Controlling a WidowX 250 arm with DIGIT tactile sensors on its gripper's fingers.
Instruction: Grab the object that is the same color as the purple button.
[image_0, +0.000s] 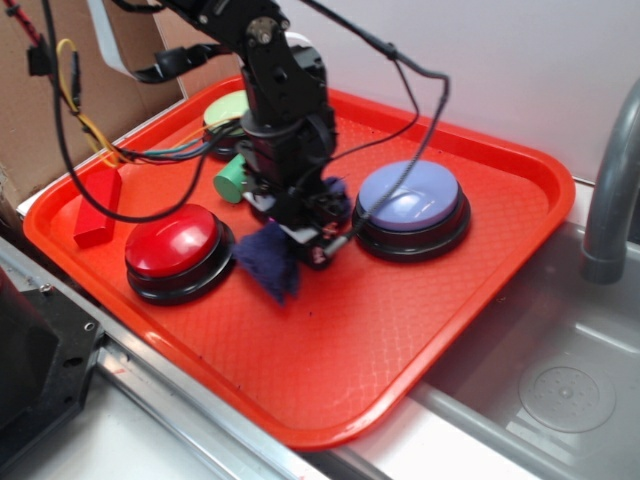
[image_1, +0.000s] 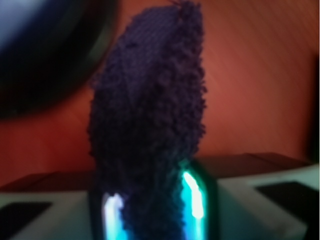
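The dark purple-navy fuzzy cloth (image_0: 270, 262) hangs from my gripper (image_0: 300, 240) between the red dome button (image_0: 176, 248) and the pale lavender purple button (image_0: 412, 202) on the red tray (image_0: 400, 350). In the wrist view the cloth (image_1: 150, 115) fills the middle, pinched between my two glowing fingers (image_1: 195, 200), with my gripper (image_1: 152, 210) shut on it. The purple button's dark base shows in the wrist view's upper left corner (image_1: 45, 55).
A green cylinder (image_0: 232, 180) lies behind the gripper, a light green dome button (image_0: 230, 112) at the tray's back, a red block (image_0: 98, 208) at its left. A steel sink (image_0: 560, 340) and grey faucet pipe (image_0: 605, 190) lie to the right. Cables hang at back left.
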